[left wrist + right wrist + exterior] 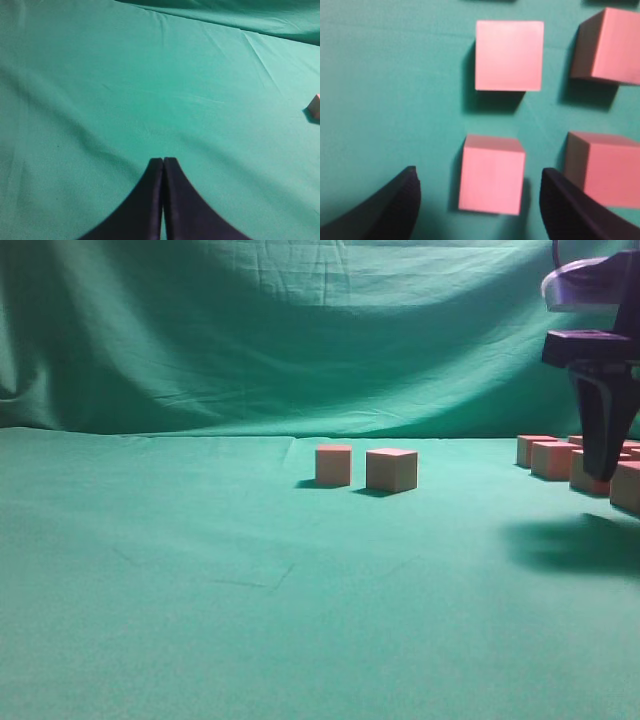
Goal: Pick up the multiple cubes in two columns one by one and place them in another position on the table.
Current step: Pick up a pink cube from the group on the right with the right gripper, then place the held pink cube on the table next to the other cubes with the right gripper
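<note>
Green cloth (pixel 250 570); right pincer (pixel 479 200) apart, hiding cubes (pixel 553 458); left pincer (pixel 163 162) together.

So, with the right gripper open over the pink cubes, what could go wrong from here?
1. In the right wrist view, the right gripper is open around the nearest cube, but the right finger lies close to the neighbouring cube. Coming down, it may strike or push that neighbour.
2. The cube sits slightly right of midway between the fingers, so closing could slide or turn it.
3. The left gripper is shut, far from the cubes; it seems no risk.
</note>
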`<state>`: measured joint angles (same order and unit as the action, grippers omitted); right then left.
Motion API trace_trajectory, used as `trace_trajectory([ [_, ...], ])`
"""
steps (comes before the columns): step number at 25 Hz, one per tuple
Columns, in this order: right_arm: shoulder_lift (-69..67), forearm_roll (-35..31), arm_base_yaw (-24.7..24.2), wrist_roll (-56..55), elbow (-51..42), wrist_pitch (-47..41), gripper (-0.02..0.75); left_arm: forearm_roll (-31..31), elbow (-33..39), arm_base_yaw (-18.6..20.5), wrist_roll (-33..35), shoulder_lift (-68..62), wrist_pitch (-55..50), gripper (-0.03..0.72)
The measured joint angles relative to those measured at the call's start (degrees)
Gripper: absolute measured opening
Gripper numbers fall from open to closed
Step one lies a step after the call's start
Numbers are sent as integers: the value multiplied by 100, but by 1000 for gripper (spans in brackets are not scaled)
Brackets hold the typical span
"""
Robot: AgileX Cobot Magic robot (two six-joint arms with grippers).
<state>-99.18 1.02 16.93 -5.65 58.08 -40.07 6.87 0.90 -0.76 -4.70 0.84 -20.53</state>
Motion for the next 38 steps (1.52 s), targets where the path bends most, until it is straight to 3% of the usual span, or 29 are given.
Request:
trace_trajectory([
  [9, -337, 0, 0, 0, 0, 329, 462, 0, 0, 0, 0, 0, 0, 0],
  [13, -347, 0, 0, 0, 0, 320, 257, 0, 0, 0, 0, 0, 0, 0],
  [21, -347, -163, 115, 199, 1153, -981, 259, 0, 0, 0, 0, 0, 0, 0],
  [27, -436, -254, 1105, 378, 2748, -2118, 259, 0, 0, 0, 0, 0, 0, 0],
  [33, -1153, -300, 2237, 291, 4469, -2708, 259, 0, 0, 0, 0, 0, 0, 0],
  [38, -2275, -300, 2725, -332, 5650, -3050, 259, 0, 0, 0, 0, 0, 0, 0],
])
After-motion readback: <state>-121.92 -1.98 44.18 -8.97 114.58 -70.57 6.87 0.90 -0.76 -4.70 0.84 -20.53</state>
